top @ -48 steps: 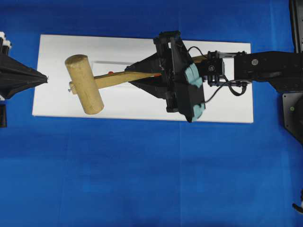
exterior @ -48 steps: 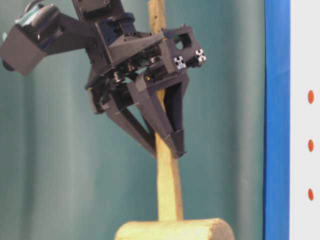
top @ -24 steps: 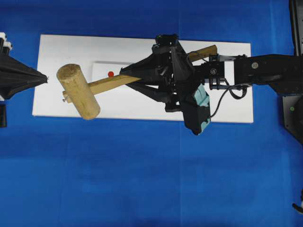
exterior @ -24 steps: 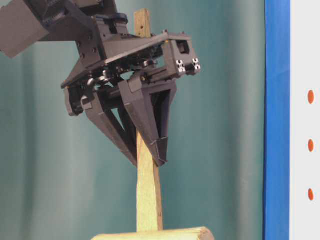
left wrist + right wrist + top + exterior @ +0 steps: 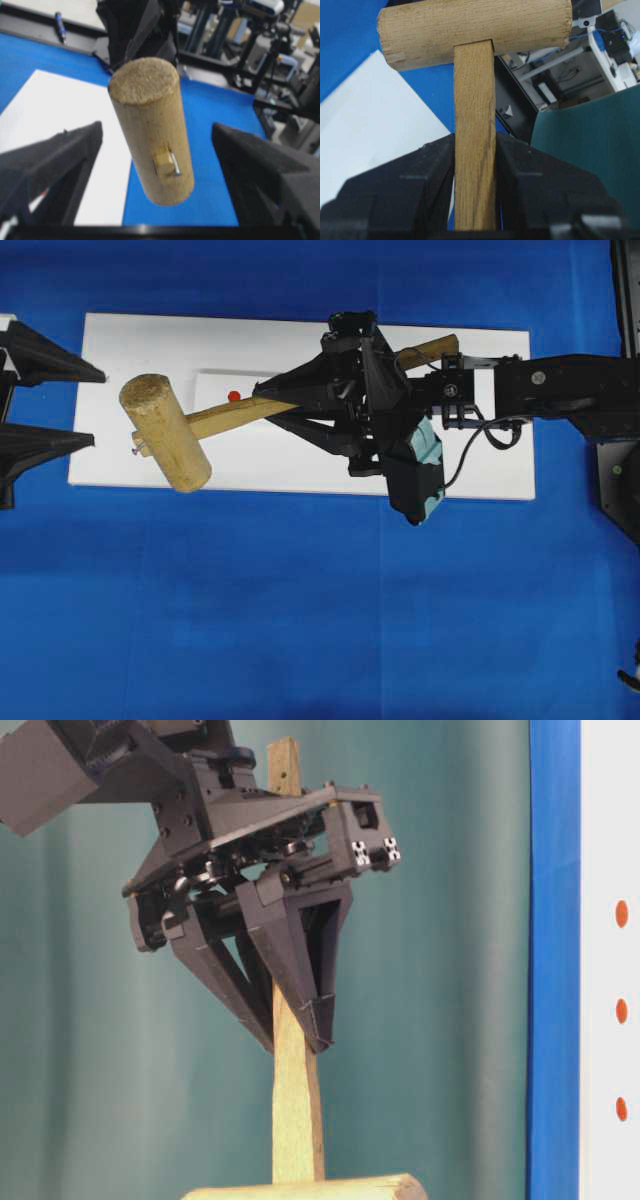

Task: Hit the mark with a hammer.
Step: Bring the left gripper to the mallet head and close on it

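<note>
Over the white board (image 5: 480, 455), right gripper (image 5: 262, 392) clamps the hammer (image 5: 170, 432).

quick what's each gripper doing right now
Left gripper: open, holding nothing.
Right gripper: fingers shut on the hammer handle.

a flat tabletop covered in bright blue cloth (image 5: 300, 620) carries everything here. lying directly on it, toward the far side as seen from above, is a long white rectangular board (image 5: 470, 465), its edges square to the table. on the board sits a small red round dot (image 5: 233, 396), close to a faint raised or creased rectangular outline in the white surface. from table level the board's white edge shows three small red dots (image 5: 621, 1011) in a row.
</note>
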You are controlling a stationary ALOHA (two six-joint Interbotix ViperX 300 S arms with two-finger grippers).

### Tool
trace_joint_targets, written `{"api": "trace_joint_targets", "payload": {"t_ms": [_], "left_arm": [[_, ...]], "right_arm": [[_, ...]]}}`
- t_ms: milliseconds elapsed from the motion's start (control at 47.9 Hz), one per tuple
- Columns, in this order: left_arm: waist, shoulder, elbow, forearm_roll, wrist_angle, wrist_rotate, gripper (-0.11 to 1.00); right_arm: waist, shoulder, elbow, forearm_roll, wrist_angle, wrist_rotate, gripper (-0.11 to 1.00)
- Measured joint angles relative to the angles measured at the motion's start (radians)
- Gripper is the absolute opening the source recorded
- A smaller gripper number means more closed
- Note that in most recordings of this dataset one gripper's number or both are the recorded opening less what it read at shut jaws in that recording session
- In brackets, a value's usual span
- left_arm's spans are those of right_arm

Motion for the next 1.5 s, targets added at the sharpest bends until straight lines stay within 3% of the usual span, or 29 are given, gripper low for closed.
{"api": "trace_joint_targets", "payload": {"t_ms": [292, 626, 918, 1002, 1169, 1503], "left_arm": [[0.006, 0.049, 0.000, -0.002, -0.041, -0.041, 0.93], [0.008, 0.282, -0.072, -0.002, -0.213, -0.052, 0.93], [0.008, 0.371, -0.112, -0.002, -0.252, -0.067, 0.92], [0.008, 0.365, -0.114, -0.002, -0.255, -0.083, 0.86], [0.015, 0.356, -0.112, -0.003, -0.245, -0.137, 0.45], [0.017, 0.353, -0.117, -0.003, -0.209, -0.140, 0.46]], "right_arm": [[0.000, 0.000, 0.000, 0.000, 0.000, 0.000, 0.10], [0.000, 0.000, 0.000, 0.014, 0.000, -0.002, 0.10], [0.002, 0.000, 0.000, 0.014, 0.000, -0.003, 0.10], [0.002, 0.000, 0.000, 0.015, 0.003, -0.003, 0.10], [0.002, 0.000, 0.000, 0.014, 0.009, -0.005, 0.10], [-0.002, 0.000, 0.000, 0.014, 0.018, -0.005, 0.10]]}}
